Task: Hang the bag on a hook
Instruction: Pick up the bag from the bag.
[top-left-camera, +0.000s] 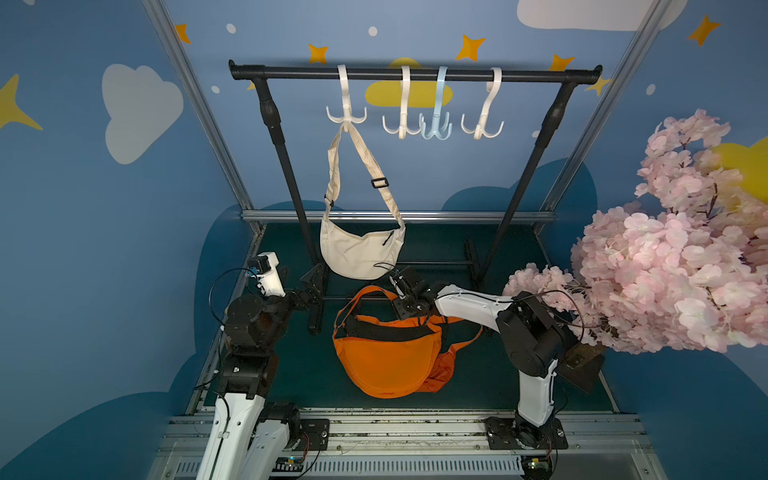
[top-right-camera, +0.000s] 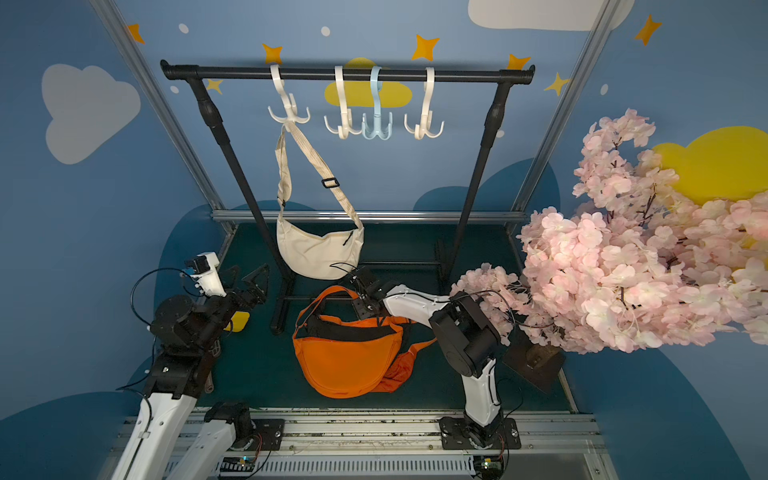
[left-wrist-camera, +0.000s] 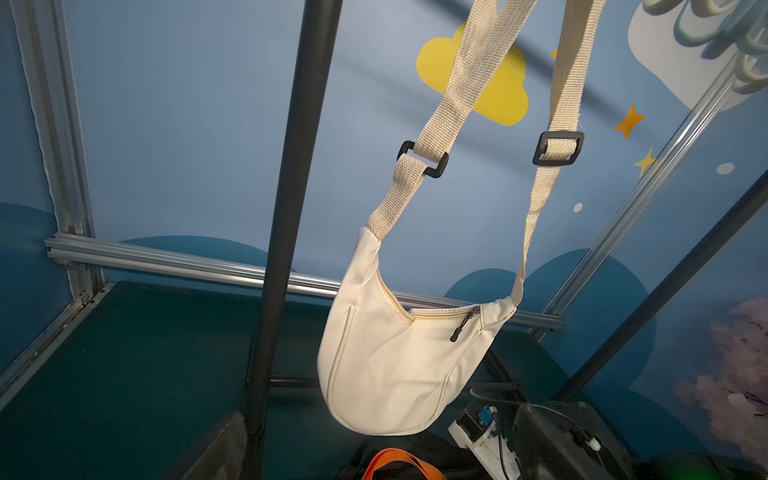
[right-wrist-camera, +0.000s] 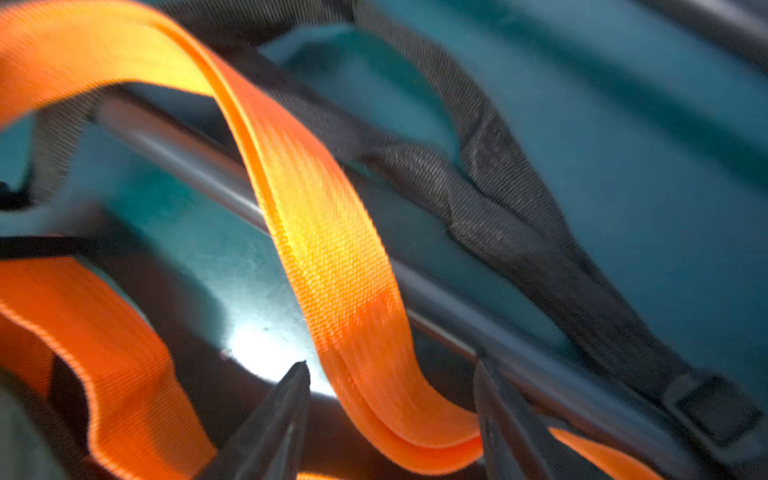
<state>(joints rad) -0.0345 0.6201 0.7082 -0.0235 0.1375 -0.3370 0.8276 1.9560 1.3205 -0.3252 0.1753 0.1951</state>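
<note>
An orange bag (top-left-camera: 384, 359) (top-right-camera: 345, 359) lies on the green floor. Its orange strap (top-left-camera: 365, 292) (right-wrist-camera: 332, 257) arches up behind it, over the rack's low crossbar. My right gripper (top-left-camera: 398, 286) (right-wrist-camera: 392, 368) is down at this strap, open, and the strap runs loosely between the fingertips (right-wrist-camera: 299, 382). My left gripper (top-left-camera: 314, 291) (top-right-camera: 254, 286) hovers open and empty beside the rack's left post. Free hooks (top-left-camera: 401, 124) hang on the black rail (top-left-camera: 415, 75), one of them pale blue (top-left-camera: 435, 126).
A cream bag (top-left-camera: 359, 253) (left-wrist-camera: 399, 365) hangs by its strap from the leftmost hook (top-left-camera: 345, 118), just above the right gripper. A pink blossom tree (top-left-camera: 665, 257) crowds the right arm. The rack's posts (top-left-camera: 286, 166) and base bars stand on the floor.
</note>
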